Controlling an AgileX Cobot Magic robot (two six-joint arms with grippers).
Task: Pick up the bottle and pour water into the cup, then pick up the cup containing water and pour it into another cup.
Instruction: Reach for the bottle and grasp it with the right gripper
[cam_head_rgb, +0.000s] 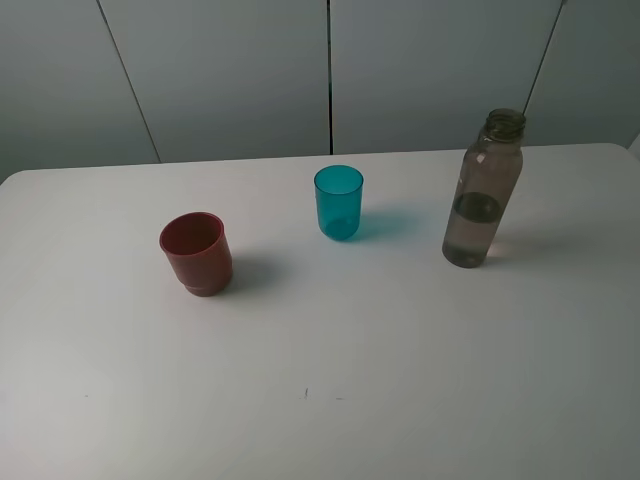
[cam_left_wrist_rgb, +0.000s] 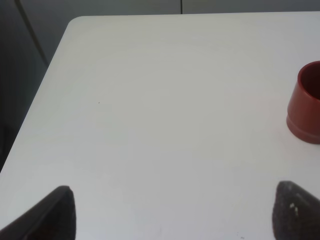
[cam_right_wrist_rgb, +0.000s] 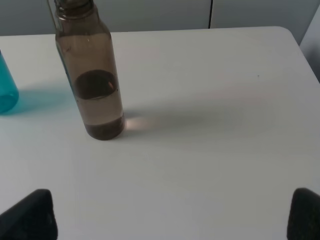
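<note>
Step one, grasp not begun: left claw (cam_left_wrist_rgb: 177, 215) and right claw (cam_right_wrist_rgb: 167, 217) spread wide, empty. Ahead of right claw stands tall smoky-grey translucent plastic bottle (cam_right_wrist_rgb: 95, 85); I judge next: reach, straddle, clamp.

Left gripper (cam_left_wrist_rgb: 175, 216): only its two tips show, in the left wrist view; the rest of the arm lies outside the picture
Left fingertips (cam_left_wrist_rgb: 56, 215): very dark, near black with a faint brown cast; matte; rounded wedges narrowing to blunt ends; soft-edged from closeness
Marking: a pale speck (cam_left_wrist_rgb: 295, 209) on one left tip, with a fainter fleck beside it
Right gripper (cam_right_wrist_rgb: 167, 216): two tips only, in the right wrist view
Right fingertips (cam_right_wrist_rgb: 31, 216): charcoal to black; matte; blunter and squarer in outline than the left pair; out of focus
Surface texture: too blurred to tell on either pair
</note>
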